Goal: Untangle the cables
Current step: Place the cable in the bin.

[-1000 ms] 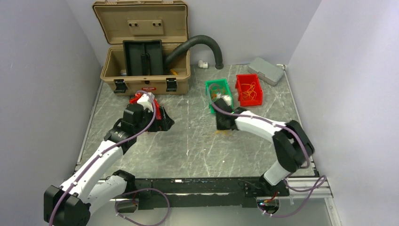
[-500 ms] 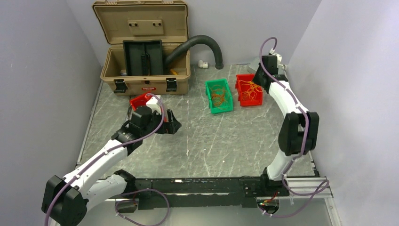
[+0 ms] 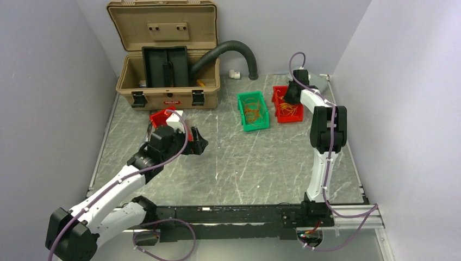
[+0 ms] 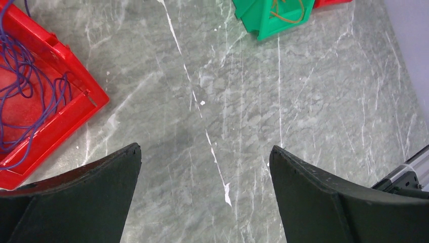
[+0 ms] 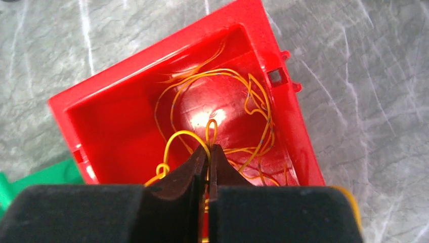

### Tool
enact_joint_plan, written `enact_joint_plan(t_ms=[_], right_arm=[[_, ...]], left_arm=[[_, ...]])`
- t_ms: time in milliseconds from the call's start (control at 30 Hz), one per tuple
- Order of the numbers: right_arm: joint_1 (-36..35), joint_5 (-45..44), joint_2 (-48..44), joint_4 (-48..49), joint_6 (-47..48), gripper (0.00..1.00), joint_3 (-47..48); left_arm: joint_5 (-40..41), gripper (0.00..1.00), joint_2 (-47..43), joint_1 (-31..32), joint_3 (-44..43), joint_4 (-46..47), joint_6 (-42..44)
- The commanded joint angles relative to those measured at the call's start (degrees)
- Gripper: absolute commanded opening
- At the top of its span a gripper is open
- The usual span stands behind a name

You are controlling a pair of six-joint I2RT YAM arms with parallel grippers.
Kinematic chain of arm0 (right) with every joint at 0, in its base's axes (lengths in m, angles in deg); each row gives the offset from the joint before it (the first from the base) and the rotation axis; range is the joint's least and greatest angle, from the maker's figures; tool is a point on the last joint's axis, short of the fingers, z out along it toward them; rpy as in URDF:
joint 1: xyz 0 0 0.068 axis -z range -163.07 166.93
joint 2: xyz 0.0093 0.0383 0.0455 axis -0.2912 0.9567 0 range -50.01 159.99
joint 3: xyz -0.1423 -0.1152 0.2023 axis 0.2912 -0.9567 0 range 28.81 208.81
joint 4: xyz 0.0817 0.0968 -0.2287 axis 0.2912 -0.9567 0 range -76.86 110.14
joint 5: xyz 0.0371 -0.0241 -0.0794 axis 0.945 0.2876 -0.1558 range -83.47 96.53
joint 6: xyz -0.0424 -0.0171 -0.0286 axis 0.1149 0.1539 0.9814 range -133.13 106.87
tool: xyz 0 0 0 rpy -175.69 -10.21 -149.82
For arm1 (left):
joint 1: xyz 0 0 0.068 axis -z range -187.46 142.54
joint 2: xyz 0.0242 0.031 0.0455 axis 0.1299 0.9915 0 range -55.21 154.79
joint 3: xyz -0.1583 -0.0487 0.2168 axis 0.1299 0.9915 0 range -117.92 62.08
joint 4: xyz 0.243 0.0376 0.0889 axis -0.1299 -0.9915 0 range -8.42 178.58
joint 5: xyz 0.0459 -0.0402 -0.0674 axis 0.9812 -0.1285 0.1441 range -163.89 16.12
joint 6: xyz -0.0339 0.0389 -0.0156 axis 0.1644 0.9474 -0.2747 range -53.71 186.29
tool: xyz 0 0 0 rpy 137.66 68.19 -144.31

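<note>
Thin yellow and orange cables lie tangled in a red bin at the back right of the table, also in the top view. My right gripper hangs over this bin, shut on a yellow cable loop; in the top view it sits at the bin's far end. More orange cables lie in a green bin. My left gripper is open and empty above bare table, right of a second red bin holding thin purple wires.
An open tan toolbox stands at the back left with a fat black corrugated hose arching out of it. A small white part lies by the back wall. The green bin's corner shows in the left wrist view.
My right arm swung from the table's middle to the back right and is now over the red bin. My left gripper shifted slightly right, off its red bin.
</note>
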State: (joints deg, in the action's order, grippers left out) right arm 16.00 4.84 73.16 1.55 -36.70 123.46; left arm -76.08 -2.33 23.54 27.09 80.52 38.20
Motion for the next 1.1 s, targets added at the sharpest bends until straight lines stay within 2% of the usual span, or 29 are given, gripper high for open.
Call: enact_joint_plan(t_ms=[0,67,100,267,367,400,467,667,767,967,1067], right_arm=[[0.14,-2.48,-0.02,5.28,0.24,0.14,0.5],[0.09,-2.59,-1.52,6.13,0.77,0.39,-0.61],[0.06,-2.57,-2.55,6.65,1.18,0.49,-1.32],[0.05,2.46,-11.22,10.01,1.95,0.75,-7.03],[0.04,3.78,-17.89,11.99,2.32,0.94,-11.85],[0.05,4.39,-20.28,12.99,2.63,0.97,-13.7],[0.05,5.57,-25.23,15.16,3.35,1.0,-17.94],[0.05,6.69,-40.77,23.44,3.68,1.0,-30.79],[0.05,7.3,-48.27,28.15,5.46,1.0,-38.51],[-0.5,7.83,-65.03,44.81,10.76,1.0,-60.95],[-0.61,6.85,-69.46,46.91,12.43,1.0,-67.94]], left_arm=[[1.98,0.99,-3.3,0.25,1.56,4.0,1.17],[2.02,0.99,-4.51,0.23,2.35,4.32,1.64],[2.99,0.99,-5.0,0.2,2.49,4.09,1.91],[10.16,0.99,-7.42,0.23,4.33,5.41,5.15],[13.67,0.99,-9.66,0.2,7.14,9.93,6.83],[14.56,0.99,-10.31,0.22,8.07,11.56,7.21],[15.43,0.99,-11.16,0.27,9.49,14.51,8.14],[20.16,0.99,-11.36,0.26,8.26,15.27,12.87],[23.03,0.99,-13.1,0.21,9.87,18.87,17.63],[38.42,0.99,-13.54,0.16,14.41,22.35,21.14],[42.46,0.99,-10.95,0.12,17.64,30.4,28.19]])
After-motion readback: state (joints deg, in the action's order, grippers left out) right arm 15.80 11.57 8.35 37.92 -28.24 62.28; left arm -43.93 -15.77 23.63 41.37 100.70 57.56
